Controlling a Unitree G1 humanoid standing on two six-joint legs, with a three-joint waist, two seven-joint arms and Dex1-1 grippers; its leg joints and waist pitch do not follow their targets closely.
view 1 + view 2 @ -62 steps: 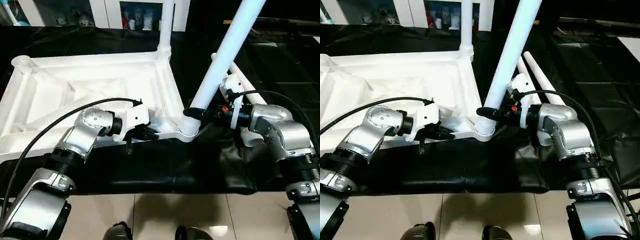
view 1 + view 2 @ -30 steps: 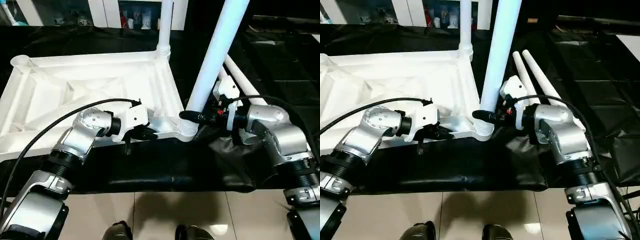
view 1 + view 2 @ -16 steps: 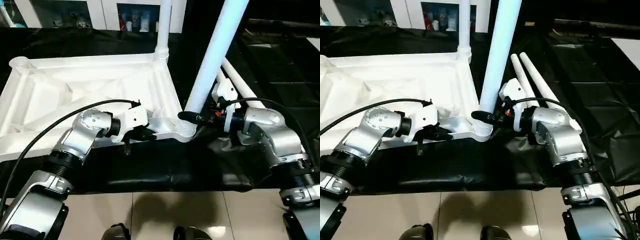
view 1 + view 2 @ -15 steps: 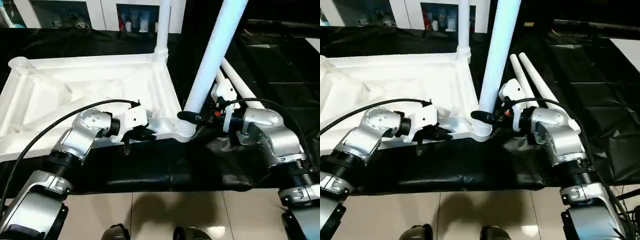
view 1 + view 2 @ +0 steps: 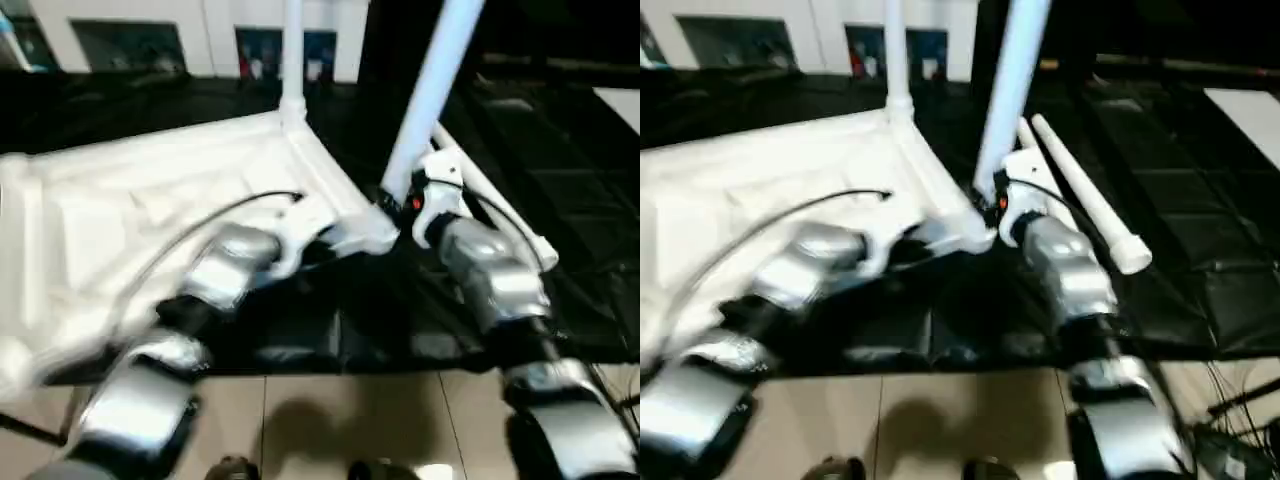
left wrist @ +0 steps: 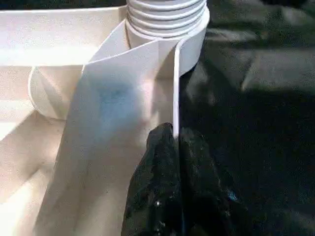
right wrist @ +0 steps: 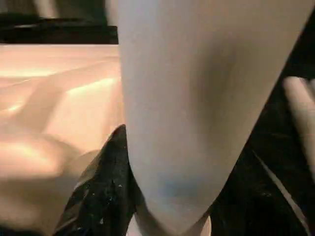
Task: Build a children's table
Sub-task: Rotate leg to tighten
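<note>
Since the earlier frames the gripped leg (image 5: 425, 95) has swung from a clear rightward lean to stand closer to upright over its corner socket (image 6: 167, 22), though the head camera has shifted too. At the right end effector (image 5: 398, 205), the black fingers (image 7: 106, 187) stand half open, clasped round the leg's foot just above the socket. At the left end effector (image 6: 175, 142), the fingers are pinched nearly closed on the thin rim of the upturned table top (image 5: 120, 210) beside that socket, swinging it round on the black-covered table (image 5: 1200, 200). One leg (image 5: 292, 60) already stands in the far corner; two spare legs (image 5: 1085, 195) lie nearby. Seating the second leg looks to be in hand; next likely comes squaring and pressing or twisting it home.
</note>
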